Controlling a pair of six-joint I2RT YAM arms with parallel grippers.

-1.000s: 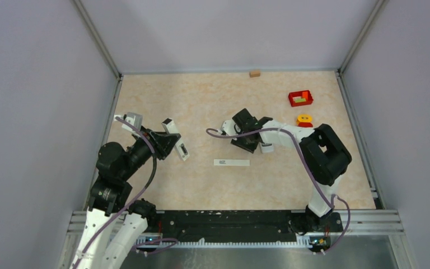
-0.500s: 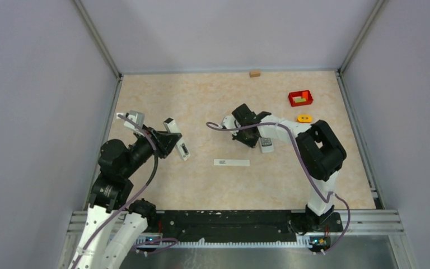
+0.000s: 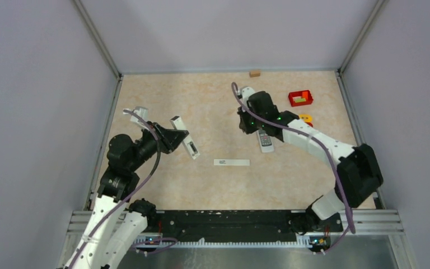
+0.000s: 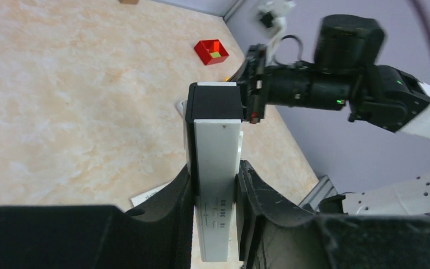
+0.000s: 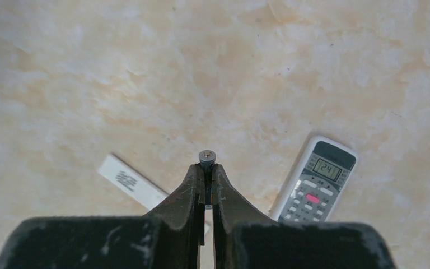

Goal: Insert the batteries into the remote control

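battery [image 5: 206, 155] mostly hidden between right pincer [image 5: 206, 168] fingers

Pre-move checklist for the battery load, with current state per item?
1. Grip of right gripper on battery: ok, its end shows between the shut fingertips.
2. Polarity of battery: cannot tell, only one end shows.
3. Access to back of remote: ok, it is in the left gripper, battery bay up.
4. Hold of left gripper on remote: ok, clamped from both sides.
5. Gap between labelled strip and other remote: ok, they lie apart.
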